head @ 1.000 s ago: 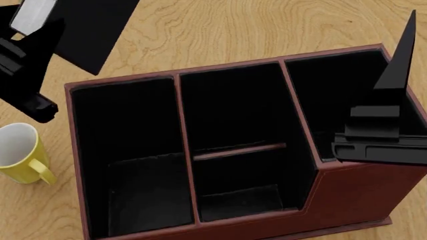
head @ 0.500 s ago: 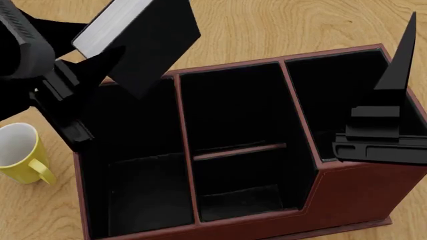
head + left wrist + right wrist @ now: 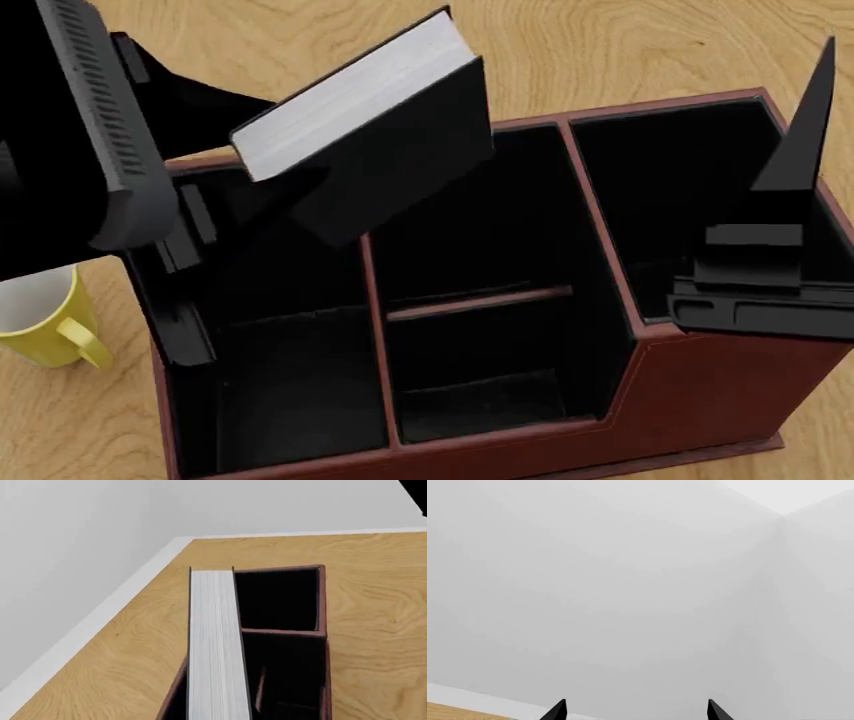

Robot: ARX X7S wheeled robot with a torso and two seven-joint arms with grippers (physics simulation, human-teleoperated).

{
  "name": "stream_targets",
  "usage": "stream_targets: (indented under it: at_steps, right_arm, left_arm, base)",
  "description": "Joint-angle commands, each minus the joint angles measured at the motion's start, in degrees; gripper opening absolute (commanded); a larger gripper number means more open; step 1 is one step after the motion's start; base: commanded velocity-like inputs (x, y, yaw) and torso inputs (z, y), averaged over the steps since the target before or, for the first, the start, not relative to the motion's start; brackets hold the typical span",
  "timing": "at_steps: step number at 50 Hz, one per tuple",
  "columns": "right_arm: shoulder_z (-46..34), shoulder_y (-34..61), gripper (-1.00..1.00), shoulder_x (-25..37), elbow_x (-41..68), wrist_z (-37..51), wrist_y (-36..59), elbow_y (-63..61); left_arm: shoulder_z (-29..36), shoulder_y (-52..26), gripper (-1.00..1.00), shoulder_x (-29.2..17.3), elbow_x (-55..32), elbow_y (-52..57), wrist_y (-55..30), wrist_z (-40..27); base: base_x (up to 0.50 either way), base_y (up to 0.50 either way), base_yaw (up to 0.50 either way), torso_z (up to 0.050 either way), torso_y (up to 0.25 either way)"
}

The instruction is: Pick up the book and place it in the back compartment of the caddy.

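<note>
Head view gives you the book [image 3: 367, 140] held up in the air by your left gripper [image 3: 247, 195], tilted, its white page edges facing up and toward ten o'clock, its far corner leaning toward one o'clock. It hangs over the caddy's [image 3: 707, 390] far rim, where the left column meets the middle one, and touches nothing below. The jaws are closed on the book's lower end, though the fingers themselves are lost in black against the black cover, so judge the grip by the fact that the book is hanging clear.

The back compartment [image 3: 461, 215] lies just to the book's four o'clock, beyond the long wall between the middle column and the right-hand one. The tilt looks deliberate: a narrow end can lead into a cell about as wide as the book. You probably need to shift toward three o'clock and square the book up before lowering.

Left wrist view shows the page edges running straight along the caddy's length, over a dividing wall.

Your right gripper [image 3: 787, 160] is parked over the caddy's three o'clock column, jaws spread wide and empty, well out of the way. The yellow mug [image 3: 47, 320] stands at nine o'clock, outside the caddy.
</note>
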Motion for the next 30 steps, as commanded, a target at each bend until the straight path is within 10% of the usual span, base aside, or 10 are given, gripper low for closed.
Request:
stream_targets:
  at_steps: [1, 30]
  right_arm:
    - [0.46, -1.19, 1.0, 0.52, -0.1, 0.26, -0.9, 0.02]
    - [-0.23, 0.21, 1.0, 0.74, 0.61, 0.68, -0.04, 0.17]
  left_arm:
    - [3.55, -1.93, -1.0, 0.2, 5.13, -1.45, 4.86, 5.45]
    - [9.94, -1.41, -1.0, 1.64, 11.83, -10.12, 18.56, 20.26]
  base:
    - [0.0, 0.0, 0.0, 0.0, 0.0]
    - [0.0, 0.0, 0.0, 0.0, 0.001]
